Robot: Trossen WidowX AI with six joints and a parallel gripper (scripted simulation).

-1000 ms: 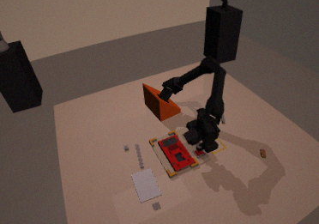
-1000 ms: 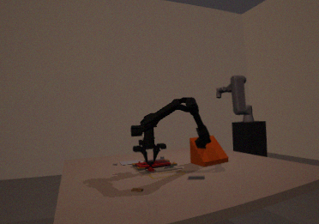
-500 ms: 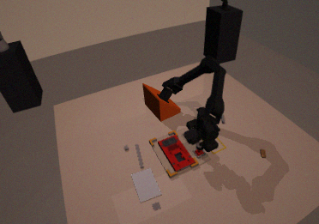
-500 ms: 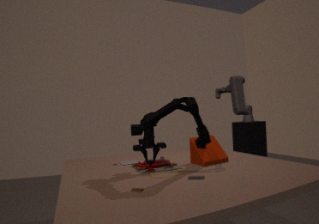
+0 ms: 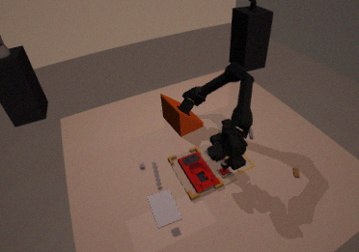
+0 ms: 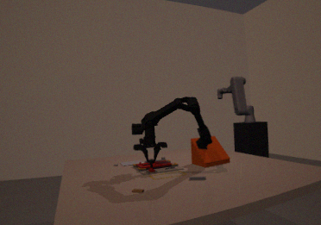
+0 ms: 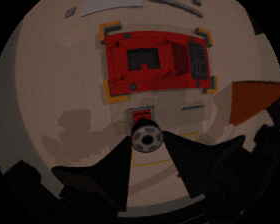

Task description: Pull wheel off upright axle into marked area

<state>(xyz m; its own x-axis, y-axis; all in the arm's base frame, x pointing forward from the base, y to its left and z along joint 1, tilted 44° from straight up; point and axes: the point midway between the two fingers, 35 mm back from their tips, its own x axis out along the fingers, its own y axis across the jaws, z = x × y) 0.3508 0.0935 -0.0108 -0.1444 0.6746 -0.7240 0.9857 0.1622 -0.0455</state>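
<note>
Clamped partway on the wheel, dark disc between the gripper fingers, low over the table. Just beyond, a small red block. Farther ahead, red plate inside yellow corner marks. Off right, orange wedge. Farthest, grey sheet.
</note>
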